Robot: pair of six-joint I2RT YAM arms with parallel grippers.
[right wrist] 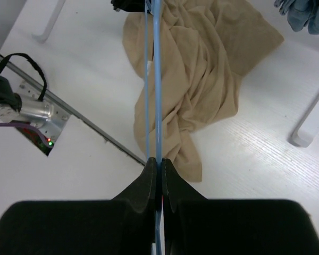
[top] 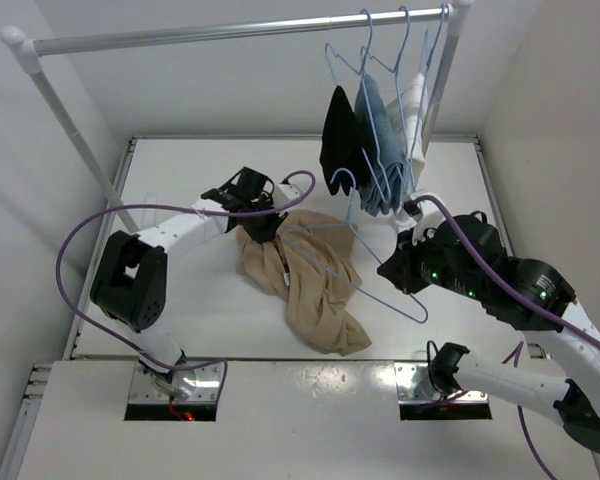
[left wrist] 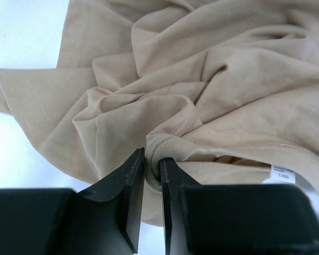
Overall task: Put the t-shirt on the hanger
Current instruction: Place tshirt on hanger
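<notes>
Both arms gripping.
Lower centre, left gripper (left wrist: 152,159) nips the t-shirt (left wrist: 212,79) collar; right gripper (right wrist: 158,162) clamps the hanger (right wrist: 157,79) wire.

You have a white bench (top: 210,315) with the tan t-shirt (top: 310,285) lying crumpled near its middle, and the clothes rack (top: 230,33) standing on it.

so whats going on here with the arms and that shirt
The left gripper pinches the collar of the tan t-shirt, which lies crumpled on the table. The right gripper is shut on the light-blue hanger, holding it across the shirt. The shirt is not on the hanger yet.
</notes>
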